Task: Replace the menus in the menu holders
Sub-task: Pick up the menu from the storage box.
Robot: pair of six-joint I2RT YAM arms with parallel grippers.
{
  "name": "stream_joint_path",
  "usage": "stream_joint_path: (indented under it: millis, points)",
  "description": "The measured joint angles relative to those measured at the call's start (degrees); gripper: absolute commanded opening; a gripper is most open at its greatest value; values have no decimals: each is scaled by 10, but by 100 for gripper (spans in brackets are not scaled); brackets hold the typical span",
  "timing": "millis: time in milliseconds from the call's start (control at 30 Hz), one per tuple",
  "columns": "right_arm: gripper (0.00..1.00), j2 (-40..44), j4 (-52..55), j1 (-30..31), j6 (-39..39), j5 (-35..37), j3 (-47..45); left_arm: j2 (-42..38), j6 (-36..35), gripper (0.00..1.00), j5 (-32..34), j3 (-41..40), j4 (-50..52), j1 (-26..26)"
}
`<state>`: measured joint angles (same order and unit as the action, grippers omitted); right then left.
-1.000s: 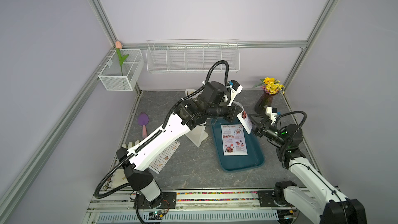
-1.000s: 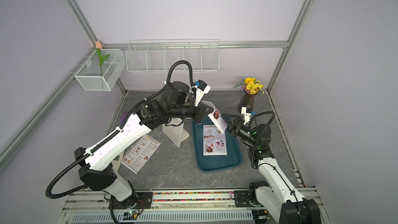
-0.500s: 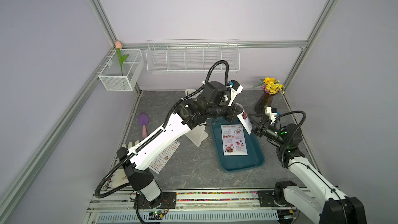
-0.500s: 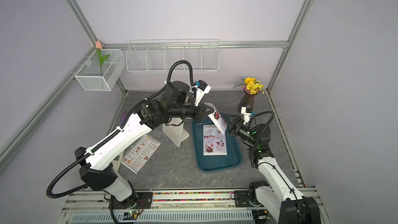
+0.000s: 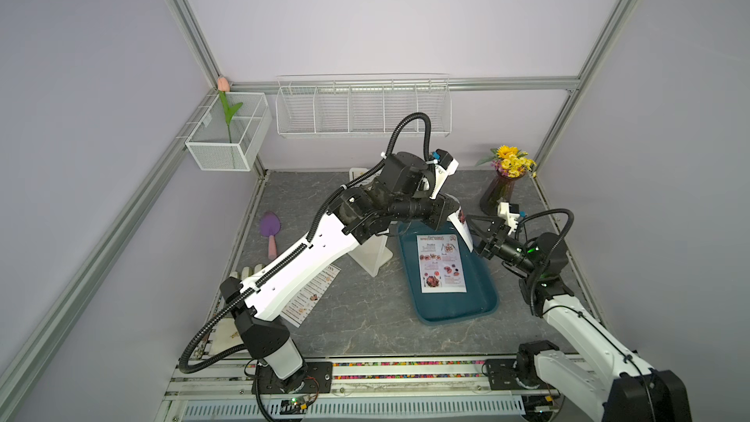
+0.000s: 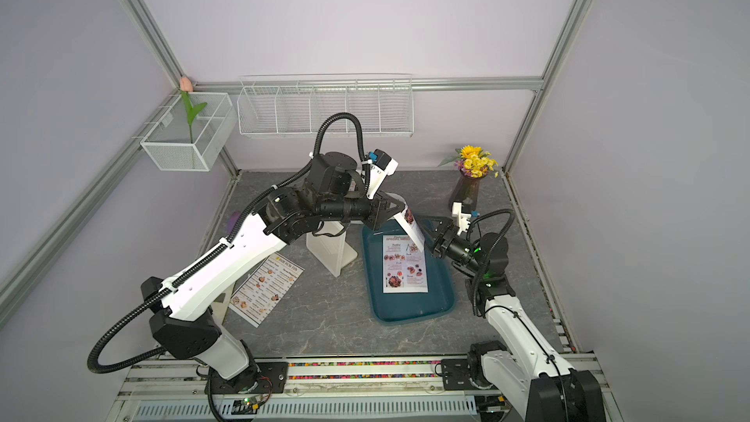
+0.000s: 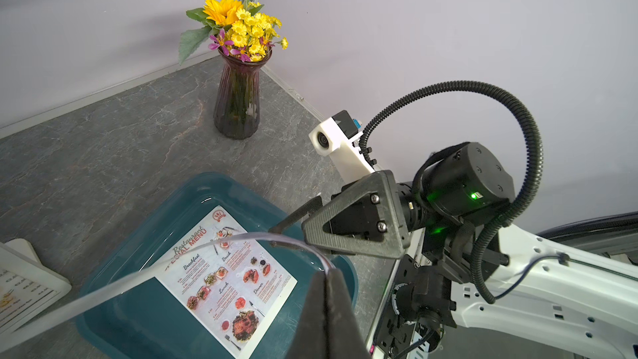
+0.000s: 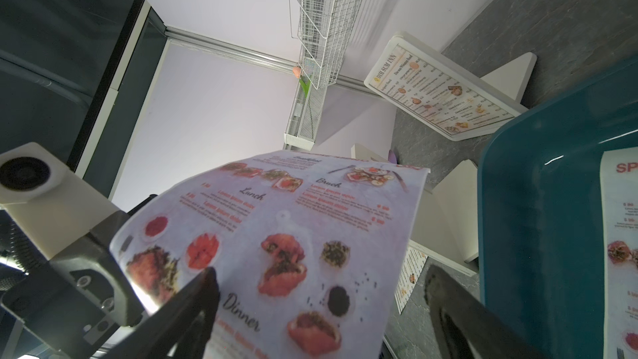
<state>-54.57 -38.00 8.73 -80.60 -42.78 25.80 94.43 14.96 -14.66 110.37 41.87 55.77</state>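
Observation:
My left gripper [image 5: 448,213] is shut on the top edge of a "SPECIAL MENU" sheet [image 5: 460,223], which hangs tilted over the far end of the teal tray [image 5: 485,298]. In the left wrist view its pads [image 7: 328,281] pinch that sheet edge. My right gripper [image 5: 473,224] is open at the sheet's lower end; in the right wrist view the held menu [image 8: 286,236] lies between its spread fingers [image 8: 200,291]. A second SPECIAL MENU [image 6: 404,263] lies flat in the tray. One white menu holder [image 8: 438,94] holds a DIM SUM INN menu. Another holder [image 6: 330,253] lies beside the tray.
A loose DIM SUM INN menu [image 6: 264,286] lies on the table under the left arm. A vase of yellow flowers [image 7: 238,98] stands in the back right corner. A purple spatula [image 5: 270,233] lies at the left. Wire baskets [image 5: 361,109] hang on the walls.
Hardly anything differs. The left gripper keeps the sheet in the same place and the right gripper stays open at its lower end.

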Motion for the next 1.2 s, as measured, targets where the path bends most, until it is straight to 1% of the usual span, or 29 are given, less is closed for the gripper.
stream_joint_path:
  millis: [267, 400, 600, 733, 1200]
  points:
    - [93, 40, 67, -26, -7, 6, 6, 0, 0, 0, -9, -6, -11, 0]
    - [94, 39, 65, -39, -48, 8, 6, 0, 0, 0, -21, -31, -33, -3]
    - [95, 25, 47, -57, -117, 8, 7, -8, 20, 0, -48, -103, -85, -28]
    - [98, 8, 9, -60, -149, 8, 7, -9, 28, 0, -60, -114, -105, -40]
    - [100, 24, -28, -77, -148, 17, 9, -38, 39, 0, -69, -134, -129, -56]
